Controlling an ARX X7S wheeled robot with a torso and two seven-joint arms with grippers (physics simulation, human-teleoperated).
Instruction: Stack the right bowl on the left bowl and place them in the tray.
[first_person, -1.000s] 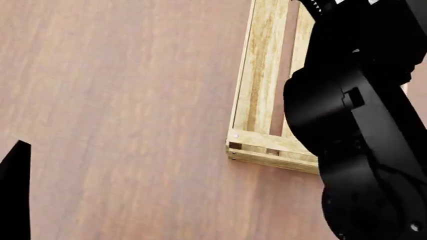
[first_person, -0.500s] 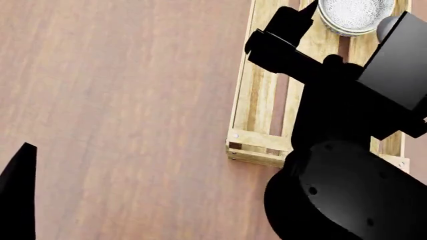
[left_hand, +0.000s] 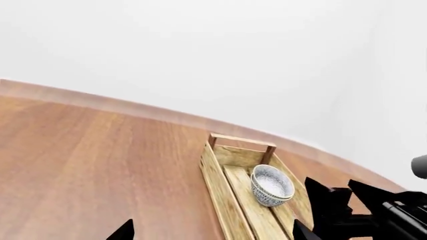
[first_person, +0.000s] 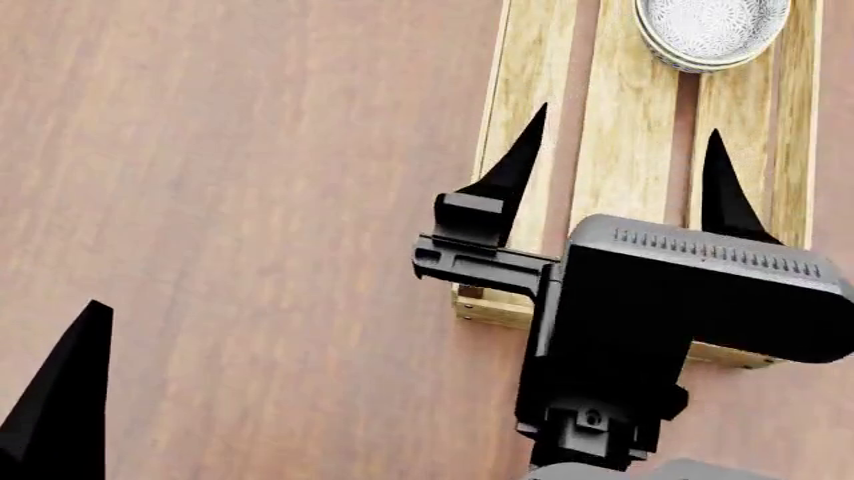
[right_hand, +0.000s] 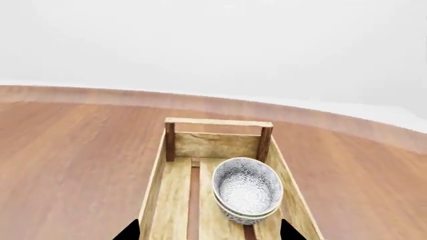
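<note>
Two patterned white bowls sit nested, one inside the other, on the floor of the light-wood tray, towards its far end. In the head view the bowls lie at the top edge of the tray. My right gripper hovers over the tray's near half, open and empty, a short way back from the bowls. My left gripper is open and empty over the table, to the left of the tray. Only one of its fingers shows in the head view.
The brown wooden table stretches to the left of the tray. A pale wall rises behind the table's far edge. The right arm's black body covers the tray's near end in the head view.
The right arm has drawn back from over the tray, uncovering the bowls. Its gripper now points along the tray, open. The left finger has crept a little into view.
</note>
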